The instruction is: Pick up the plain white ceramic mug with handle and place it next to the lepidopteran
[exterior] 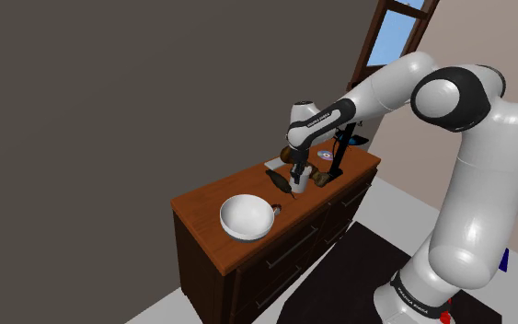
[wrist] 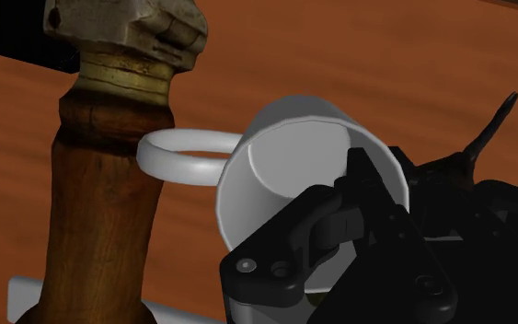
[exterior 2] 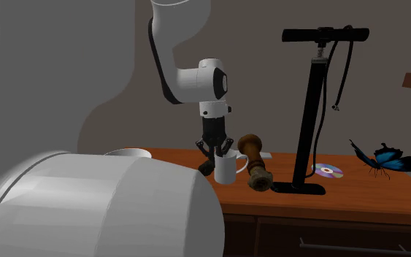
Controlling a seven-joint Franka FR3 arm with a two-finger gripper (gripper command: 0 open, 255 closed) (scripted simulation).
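The jaws are clamping on the wall of the white mug: in the wrist view one black finger is reaching down inside the cup while the other is sitting outside the rim. The gripper is pointing straight down from the white arm onto the mug. The mug is sitting upright on the worktop, or just above it; I cannot tell which.

The mug's handle is pointing toward a turned wooden piece just beside it, and the two are looking close enough to touch. In the second exterior view that wooden piece is lying on its side, its round knob toward the back.

Further toward that view's right, a black pump is standing upright on its foot, with a shiny disc lying flat next to it. Beyond the disc, a blue and black butterfly is resting near the end of the worktop, well apart from the mug.

On the mug's other side, a white bowl is sitting near the front edge. The worktop is topping a dark cabinet with drawers, and a window is showing blue behind the arm.
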